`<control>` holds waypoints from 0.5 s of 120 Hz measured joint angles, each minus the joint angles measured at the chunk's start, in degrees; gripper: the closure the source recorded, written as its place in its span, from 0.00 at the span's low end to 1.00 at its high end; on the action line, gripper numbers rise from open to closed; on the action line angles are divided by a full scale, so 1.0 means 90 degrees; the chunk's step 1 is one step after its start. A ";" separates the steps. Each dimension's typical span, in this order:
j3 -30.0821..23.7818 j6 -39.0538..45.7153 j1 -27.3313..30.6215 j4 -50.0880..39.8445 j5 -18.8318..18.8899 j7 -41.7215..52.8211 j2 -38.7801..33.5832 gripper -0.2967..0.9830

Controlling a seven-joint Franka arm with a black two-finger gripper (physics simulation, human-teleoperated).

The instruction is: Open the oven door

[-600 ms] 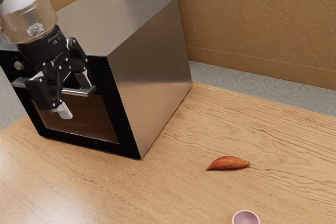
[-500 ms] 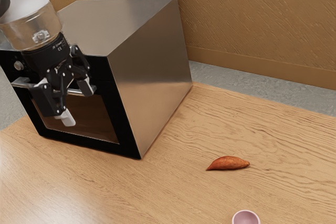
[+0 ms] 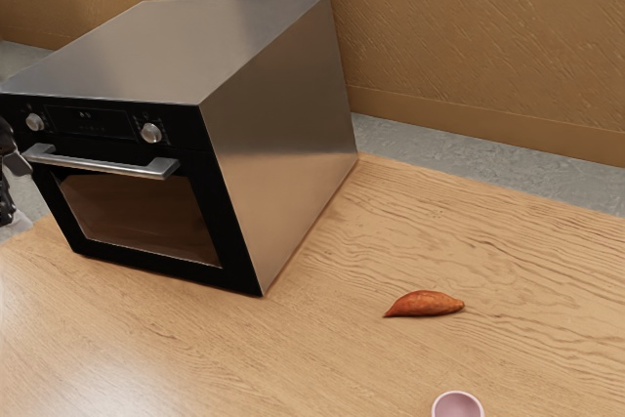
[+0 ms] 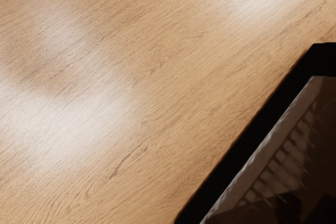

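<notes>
Evidently, the tool (image 3: 14,190), spread wide, was shifted toward the exterior view's nine o'clock, with handle (image 3: 98,162) ungripped and oven door (image 3: 137,217) still unopened.

The exterior view looks down at a slant from well back, facing a front corner of the oven (image 3: 278,153) across the desk (image 3: 508,251) toward the wall (image 3: 449,36), while the wrist view peers down from much nearer, both taking in the door's window (image 3: 137,217), its black frame (image 4: 252,140) and adjoining desk.
</notes>
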 joint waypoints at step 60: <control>-0.0731 0.1576 0.1166 0.0095 -0.0243 0.2059 0.0989 0.23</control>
